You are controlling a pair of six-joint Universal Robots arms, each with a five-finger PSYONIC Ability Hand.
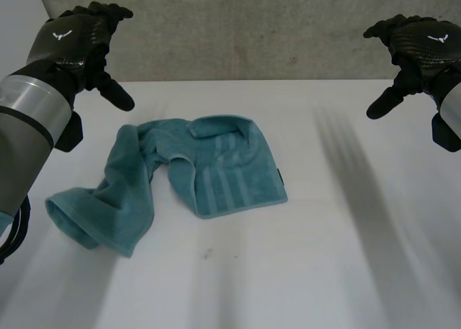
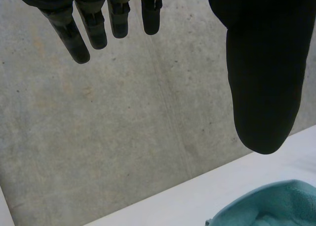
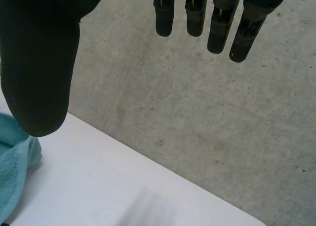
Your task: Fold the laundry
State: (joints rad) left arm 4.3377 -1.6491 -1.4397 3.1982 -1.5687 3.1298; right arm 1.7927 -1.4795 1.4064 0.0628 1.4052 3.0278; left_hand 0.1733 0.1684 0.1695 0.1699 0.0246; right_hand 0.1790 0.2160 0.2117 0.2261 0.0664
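One arm (image 1: pixel 29 127), the robot's left, is being extended from the left side, and the left robot hand (image 1: pixel 78 35) at its end is being held in the air over the far left part of a white surface (image 1: pixel 324 271), in front of a grey concrete wall (image 1: pixel 252 26). In the left wrist view its fingers (image 2: pixel 74 38) are being held straight and set well apart from the thumb (image 2: pixel 264 87). Nothing is being gripped between them, so this robot hand is spread and empty.

Between the two hands, nearer the left one, a teal towel (image 1: pixel 198 167) is lying crumpled on the surface, apart from both robot hands. Its left part is bunched into a long rumpled roll running toward the near left edge. Its right part is lying flatter, with woven stripes showing and a small dark label (image 1: pixel 278 176) at its right edge. A far edge of the towel (image 2: pixel 276 206) is being caught below the thumb in the left wrist view.

At the right, the right robot hand (image 1: pixel 421 41) is being held raised over the far right part of the surface. In the right wrist view its fingers (image 3: pixel 217 28) are being extended straight, away from the thumb (image 3: pixel 39 72), and nothing is being clasped. A bit of the towel (image 3: pixel 12 166) is showing just beside that thumb.
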